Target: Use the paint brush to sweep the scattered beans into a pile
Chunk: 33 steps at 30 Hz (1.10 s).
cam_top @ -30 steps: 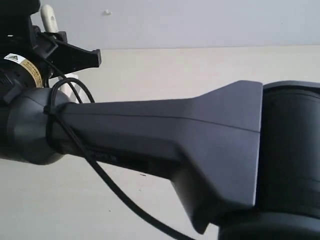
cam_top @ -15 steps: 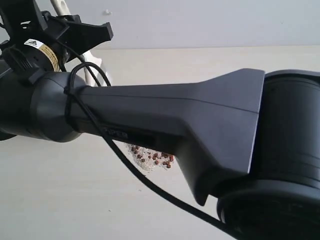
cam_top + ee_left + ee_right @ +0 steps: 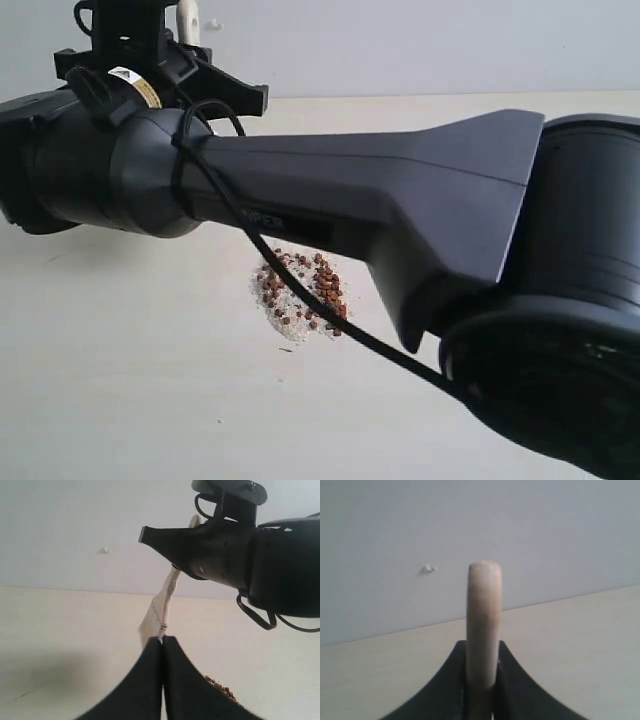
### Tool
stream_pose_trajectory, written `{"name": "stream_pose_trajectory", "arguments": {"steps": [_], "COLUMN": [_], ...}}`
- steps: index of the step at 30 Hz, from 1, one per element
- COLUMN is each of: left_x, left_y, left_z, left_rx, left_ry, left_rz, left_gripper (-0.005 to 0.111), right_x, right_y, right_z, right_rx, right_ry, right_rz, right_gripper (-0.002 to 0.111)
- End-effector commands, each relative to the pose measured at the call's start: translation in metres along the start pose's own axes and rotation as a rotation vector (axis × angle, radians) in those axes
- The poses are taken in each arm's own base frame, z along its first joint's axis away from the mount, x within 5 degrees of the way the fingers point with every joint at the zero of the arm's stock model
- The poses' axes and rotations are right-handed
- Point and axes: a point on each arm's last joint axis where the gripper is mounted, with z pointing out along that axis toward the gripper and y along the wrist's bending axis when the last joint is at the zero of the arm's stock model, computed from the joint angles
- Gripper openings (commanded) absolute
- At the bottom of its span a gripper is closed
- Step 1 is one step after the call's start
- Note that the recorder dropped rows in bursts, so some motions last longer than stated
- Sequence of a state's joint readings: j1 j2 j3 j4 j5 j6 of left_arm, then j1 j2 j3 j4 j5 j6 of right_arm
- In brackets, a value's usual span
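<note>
The beans (image 3: 306,288) lie in one loose reddish-brown pile mixed with pale crumbs on the cream table, just below the black right arm that crosses the exterior view. My right gripper (image 3: 483,646) is shut on the cream handle of the paint brush (image 3: 484,610). In the exterior view only the handle tip of the brush (image 3: 187,18) shows above the wrist. The left wrist view shows the brush (image 3: 165,594) hanging upright with its bristles toward the table. My left gripper (image 3: 162,641) is shut with nothing between its jaws, and the beans (image 3: 221,686) lie on the table well below it.
The right arm's forearm (image 3: 400,200) and its black cable (image 3: 300,290) block much of the exterior view. A pale wall (image 3: 420,45) bounds the table (image 3: 130,400) at the back, with a small white fixture (image 3: 103,551) on it.
The right arm's wrist has shifted right in the exterior view, carrying the brush handle with it. The bean pile, hidden a second ago, now shows below the arm.
</note>
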<state>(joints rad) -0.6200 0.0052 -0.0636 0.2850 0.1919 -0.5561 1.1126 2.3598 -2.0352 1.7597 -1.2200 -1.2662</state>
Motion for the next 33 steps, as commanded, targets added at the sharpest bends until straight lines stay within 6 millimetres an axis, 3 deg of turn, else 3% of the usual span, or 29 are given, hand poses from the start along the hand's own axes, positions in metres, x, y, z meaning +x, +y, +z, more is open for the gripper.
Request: {"name": "stream_pose_trajectory", "arguments": {"steps": [1,5,16,33], "left_x": [0.001,0.001,0.001,0.001], "left_y": [0.000,0.000,0.000,0.000], "left_z": [0.000,0.000,0.000,0.000], "left_rx": [-0.002,-0.002,-0.002,-0.002], "left_ry": [-0.003,-0.003,-0.003,-0.003], "left_rz": [0.001,0.001,0.001,0.001], "left_gripper": [0.000,0.000,0.000,0.000], "right_x": [-0.004,-0.004,-0.021,-0.031], "right_y": [0.002,0.006,0.004,-0.008], "right_z": [-0.003,-0.011,-0.020,-0.004], "right_rx": [-0.011,-0.032,-0.040,0.003], "right_ry": [-0.026,-0.054,-0.030,-0.029], "right_rz": [-0.085,-0.259,-0.276,-0.372], "right_gripper": [0.000,0.000,0.000,0.000]}}
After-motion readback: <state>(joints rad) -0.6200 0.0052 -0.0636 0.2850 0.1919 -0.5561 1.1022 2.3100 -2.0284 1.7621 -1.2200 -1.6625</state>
